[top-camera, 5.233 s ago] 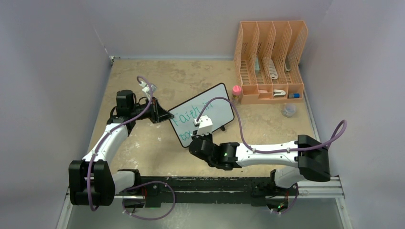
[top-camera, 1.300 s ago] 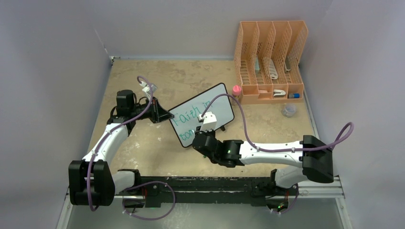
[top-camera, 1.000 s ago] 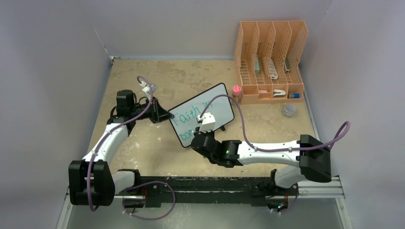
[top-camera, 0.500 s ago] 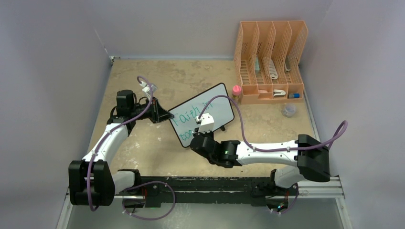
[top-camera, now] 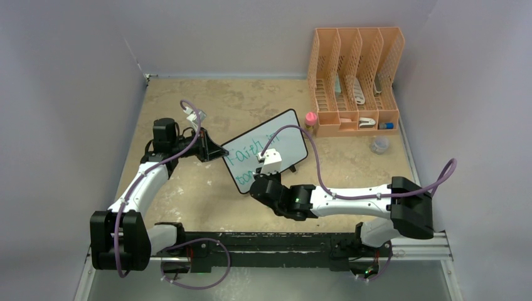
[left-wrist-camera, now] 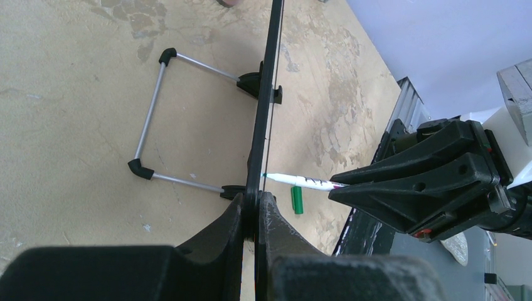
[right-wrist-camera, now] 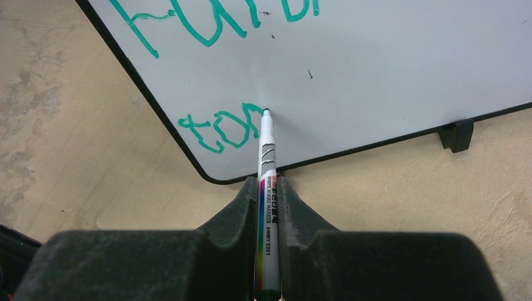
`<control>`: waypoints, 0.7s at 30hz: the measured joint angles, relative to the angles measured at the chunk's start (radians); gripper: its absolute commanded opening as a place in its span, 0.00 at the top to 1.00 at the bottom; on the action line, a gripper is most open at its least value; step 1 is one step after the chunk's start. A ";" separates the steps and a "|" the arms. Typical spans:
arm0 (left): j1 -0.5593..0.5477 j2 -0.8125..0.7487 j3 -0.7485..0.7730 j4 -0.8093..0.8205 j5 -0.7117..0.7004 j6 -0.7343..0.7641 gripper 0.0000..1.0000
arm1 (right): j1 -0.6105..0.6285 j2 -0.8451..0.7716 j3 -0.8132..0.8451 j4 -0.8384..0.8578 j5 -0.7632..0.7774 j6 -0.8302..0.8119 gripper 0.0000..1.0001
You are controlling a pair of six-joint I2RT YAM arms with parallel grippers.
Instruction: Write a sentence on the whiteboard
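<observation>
On the tan table (top-camera: 251,100) the whiteboard (top-camera: 285,135) stands tilted on its wire stand near the middle, just left of the orange file rack (top-camera: 354,78). We judge the main risk to be pressure: too hard a push could rock the board back or twist it in our hold and spoil the stroke. Our left arm reaches forward with a bent elbow. Our right arm lies low, stretched across from the right, with its wrist turned toward the board's face. The left gripper (left-wrist-camera: 256,202) is pinched tight on the board's edge, and the right gripper (right-wrist-camera: 268,186) is clamped on a marker (right-wrist-camera: 266,153). The marker's tip touches the board at the end of "ton", the second line of the sentence (right-wrist-camera: 219,128).
</observation>
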 measured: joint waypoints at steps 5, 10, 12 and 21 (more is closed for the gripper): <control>0.000 0.000 0.000 0.000 0.000 0.000 1.00 | 0.000 0.000 0.000 0.000 0.015 0.000 1.00; 0.000 0.000 0.000 0.000 0.000 0.000 1.00 | -0.002 0.000 0.000 0.000 0.018 0.000 1.00; 0.000 0.000 0.000 0.000 0.000 0.000 1.00 | -0.002 0.000 0.000 0.000 0.019 0.000 1.00; 0.000 0.000 0.000 0.000 0.000 0.000 1.00 | -0.004 -0.002 0.000 -0.003 0.018 0.014 1.00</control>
